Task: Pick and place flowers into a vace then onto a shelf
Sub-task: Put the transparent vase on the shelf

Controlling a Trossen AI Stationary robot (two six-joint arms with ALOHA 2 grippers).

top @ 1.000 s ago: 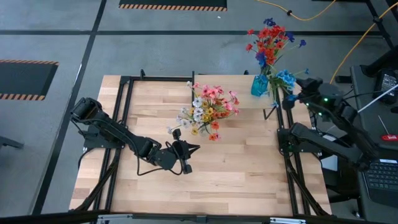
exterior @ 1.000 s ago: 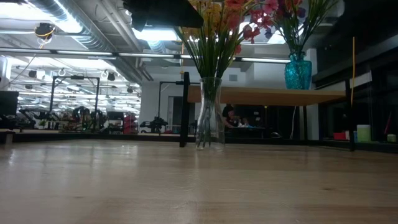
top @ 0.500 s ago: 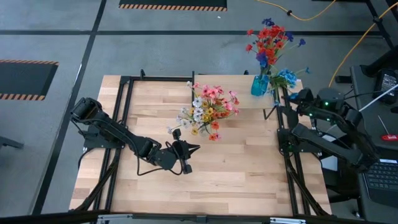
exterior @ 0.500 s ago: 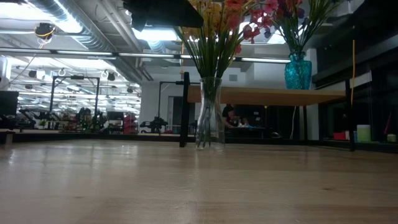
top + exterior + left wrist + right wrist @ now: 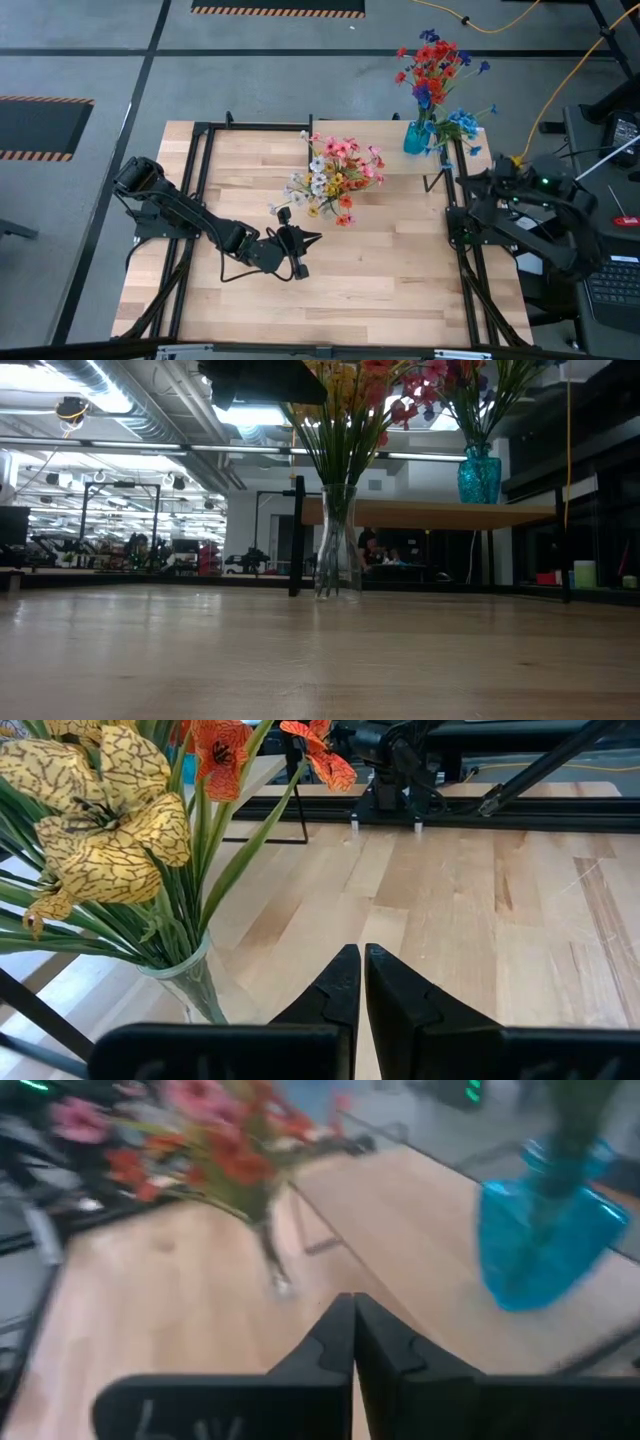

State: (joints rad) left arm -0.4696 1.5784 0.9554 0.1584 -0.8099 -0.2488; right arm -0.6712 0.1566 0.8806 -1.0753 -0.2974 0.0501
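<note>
A clear glass vase (image 5: 337,540) of pink, yellow, white and orange flowers (image 5: 335,177) stands on the tabletop. A blue vase (image 5: 417,137) with red and blue flowers (image 5: 437,62) stands on the raised pale wood shelf (image 5: 420,514) at the far right. My left gripper (image 5: 312,238) is shut and holds nothing, on the near side of the clear vase (image 5: 195,985). My right gripper (image 5: 478,183) is shut and holds nothing too. It hangs at the table's right edge, nearer than the blue vase (image 5: 545,1240) and apart from it.
Black frame rails (image 5: 195,200) run along the table's left and right sides. The shelf's thin black posts (image 5: 297,535) stand on the tabletop. Bare wood (image 5: 380,270) fills the near half of the table. A yellow cable (image 5: 560,80) lies on the floor at the far right.
My right gripper has drawn back from the blue vase toward the table's near edge, sinking a little and turning. The blue vase and its flowers stay on the shelf.
</note>
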